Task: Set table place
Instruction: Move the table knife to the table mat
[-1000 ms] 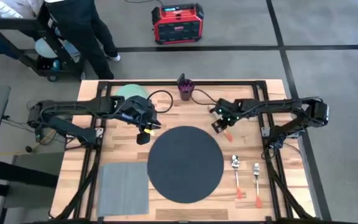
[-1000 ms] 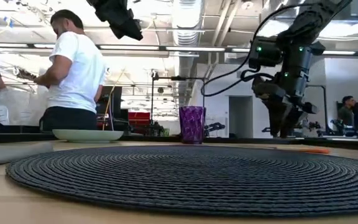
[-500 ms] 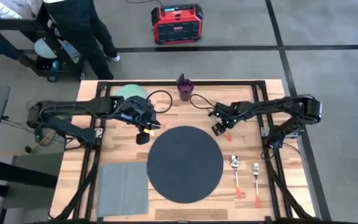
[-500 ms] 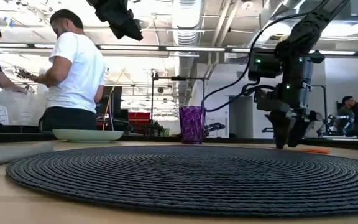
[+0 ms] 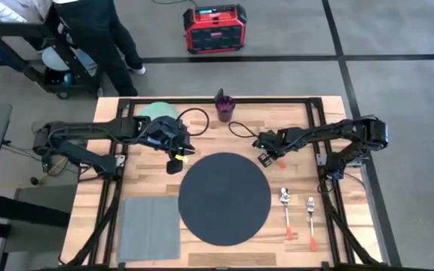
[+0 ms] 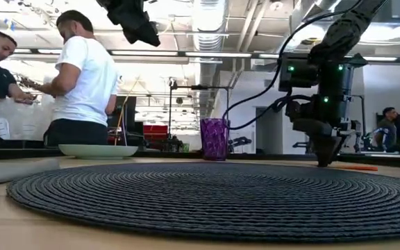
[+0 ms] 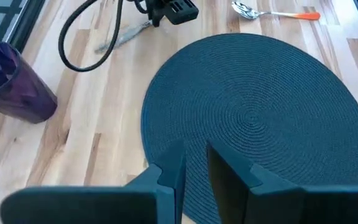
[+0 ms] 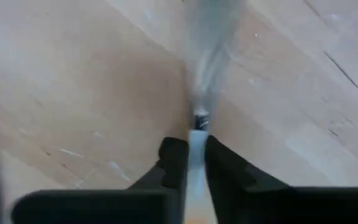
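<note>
The place, a large round dark grey mat, lies on the middle of the wooden table. An orange-handled knife lies on the wood just past the mat's far right edge. Its silver blade points toward the purple cup. My right gripper is down at the table and shut on the knife. My left gripper hovers over the mat's far left edge. Its fingers are a narrow gap apart with nothing between them. A pale green plate sits at the far left, partly under the left arm. My right gripper pinches the knife between its two fingers where the metal meets the orange handle. The fingers come from above and point down, one on each side of the thin knife. The knife lies flat, its handle on the table.
A grey napkin lies at the near left. An orange-handled spoon and fork lie right of the mat. A black cable loops over the wood near the cup. People stand beyond the table's far left corner.
My right gripper has come down to the table over the knife and has shut on it. In the low view its fingers stood apart above the table before and are together at the table now. The knife has stayed on the wood.
</note>
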### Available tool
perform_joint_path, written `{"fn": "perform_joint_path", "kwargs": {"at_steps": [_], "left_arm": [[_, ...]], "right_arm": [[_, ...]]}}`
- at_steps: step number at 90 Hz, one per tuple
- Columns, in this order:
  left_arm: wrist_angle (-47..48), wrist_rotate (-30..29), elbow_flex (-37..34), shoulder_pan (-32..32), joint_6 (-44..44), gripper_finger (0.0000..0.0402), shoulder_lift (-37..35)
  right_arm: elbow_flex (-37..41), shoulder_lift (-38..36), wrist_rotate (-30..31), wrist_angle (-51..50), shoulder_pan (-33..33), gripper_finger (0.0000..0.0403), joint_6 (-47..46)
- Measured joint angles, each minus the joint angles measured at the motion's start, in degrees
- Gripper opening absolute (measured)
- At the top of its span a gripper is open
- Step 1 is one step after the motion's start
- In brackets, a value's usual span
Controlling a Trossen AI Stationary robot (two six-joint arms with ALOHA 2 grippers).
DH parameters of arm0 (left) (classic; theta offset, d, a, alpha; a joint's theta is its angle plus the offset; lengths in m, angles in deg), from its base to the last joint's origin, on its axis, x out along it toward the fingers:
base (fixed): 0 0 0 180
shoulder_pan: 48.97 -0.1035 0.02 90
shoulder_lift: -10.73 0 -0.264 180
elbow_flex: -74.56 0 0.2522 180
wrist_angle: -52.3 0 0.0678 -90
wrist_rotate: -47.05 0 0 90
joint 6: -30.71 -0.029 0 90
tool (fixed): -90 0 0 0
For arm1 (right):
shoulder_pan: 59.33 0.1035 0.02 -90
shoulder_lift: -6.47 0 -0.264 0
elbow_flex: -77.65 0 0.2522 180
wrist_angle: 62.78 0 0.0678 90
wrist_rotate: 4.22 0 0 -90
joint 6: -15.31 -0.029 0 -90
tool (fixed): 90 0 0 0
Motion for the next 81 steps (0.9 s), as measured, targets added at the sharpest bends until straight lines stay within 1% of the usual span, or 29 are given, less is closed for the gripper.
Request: {"fn": "perform_joint_path", "kwargs": {"at_steps": [14,19,24,31,43,56,68,74,81], "left_arm": [[0.0,-0.5,0.0,0.0,-0.13,0.0047,0.0],[0.16,-0.61,0.0,0.0,-0.08,0.0047,0.0],[0.35,-0.63,0.0,0.0,-0.06,0.0047,0.0],[0.33,-0.65,0.0,0.0,-0.13,0.0047,0.0],[0.29,-0.66,0.0,0.0,-0.03,0.0047,0.0],[0.28,-0.65,-0.02,0.0,-0.37,0.0047,0.0],[0.24,-0.65,-0.02,0.0,-0.58,0.0047,0.0],[0.25,-0.65,-0.02,0.0,-0.59,0.0047,0.0],[0.22,-0.65,-0.02,0.0,-0.6,0.0047,0.0]], "right_arm": [[-0.72,-0.26,0.11,-0.47,2.08,0.0004,-1.4],[-2.25,-0.33,-1.54,-1.73,3.24,0.0002,-1.28],[-3.89,-0.27,-6.71,-1.63,4.46,0.0002,-0.96],[-6.4,0.06,-7.56,-2.15,6.28,0.0003,-1.02],[-9.93,0.0,-5.43,-3.03,9.73,0.0003,-4.22],[-12.13,-0.02,-4.88,-6.04,13.28,0.0002,-7.2],[-13.17,-0.11,-4.74,-5.87,18.2,0.0001,-12.27],[-13.35,-0.13,-3.5,-5.83,20.66,0.0001,-14.05],[-13.38,-0.2,-1.83,-7.8,21.52,0.0001,-14.33]]}}
